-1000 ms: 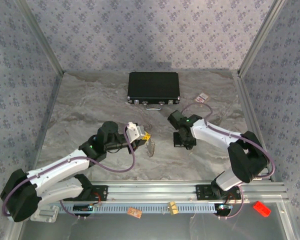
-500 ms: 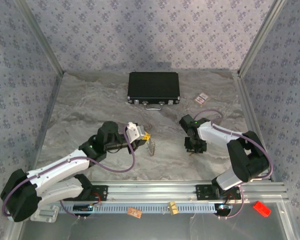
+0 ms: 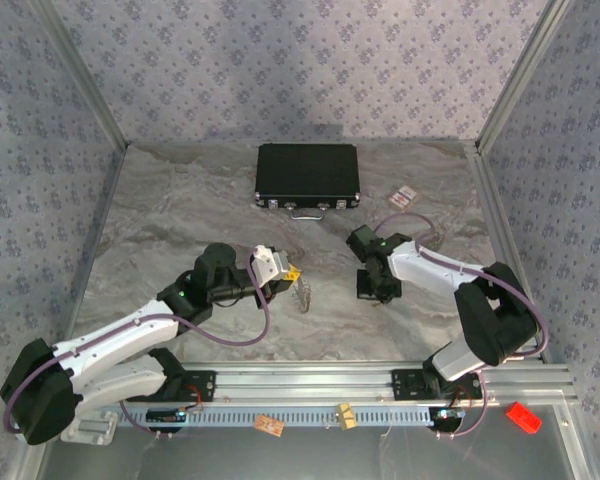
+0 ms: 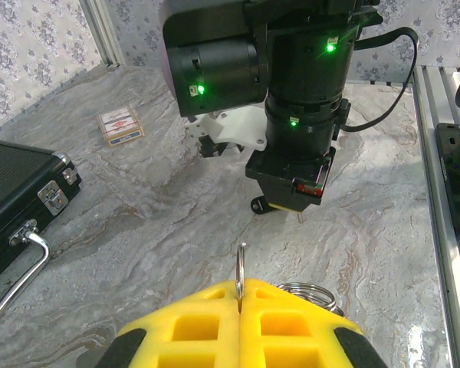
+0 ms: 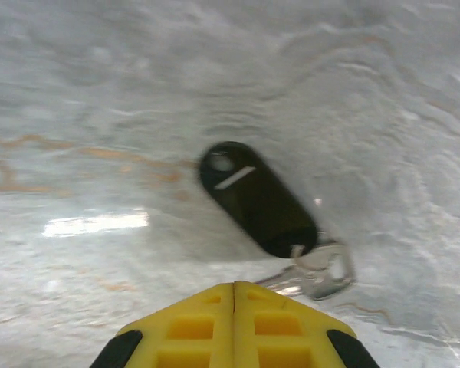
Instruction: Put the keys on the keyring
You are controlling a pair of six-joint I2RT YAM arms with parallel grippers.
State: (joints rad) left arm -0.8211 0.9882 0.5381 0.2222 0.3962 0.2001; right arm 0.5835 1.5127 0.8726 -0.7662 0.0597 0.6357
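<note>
Patterned wallpaper walls (image 3: 310,60) on an aluminium frame close in a grey marbled surface (image 3: 180,200), glossy enough to throw glare. The left arm (image 3: 130,335) and right arm (image 3: 450,275) reach in towards each other near the middle of it. A black case (image 3: 307,177) with a metal handle lies shut at the far edge, and a small card pack (image 3: 407,196) sits to its right, both well apart from the work.

The left fingers (image 4: 195,326), yellow and pressed together, pinch the keyring (image 4: 241,268) so that one thin loop stands upright and edge-on above their tips. More of its coiled rings (image 4: 310,293) hang just beside them.

The right fingers (image 5: 272,326) are closed as well, pointing down at the metal key with a black tag (image 5: 257,199). The tag is a small oblong piece lying just beyond their tips, with a small split ring (image 5: 326,272) at its near end. Whether the tips have caught that ring or merely shut beside it cannot be told.

The step in hand looks like picking up the key, with the loop already presented. Next, the right fingers would need a sure hold on the key. They would then have to carry it across and line its end up with the upright loop, which is a fine alignment. A slip on the glossy surface or a twist of the held loop could spoil it.
</note>
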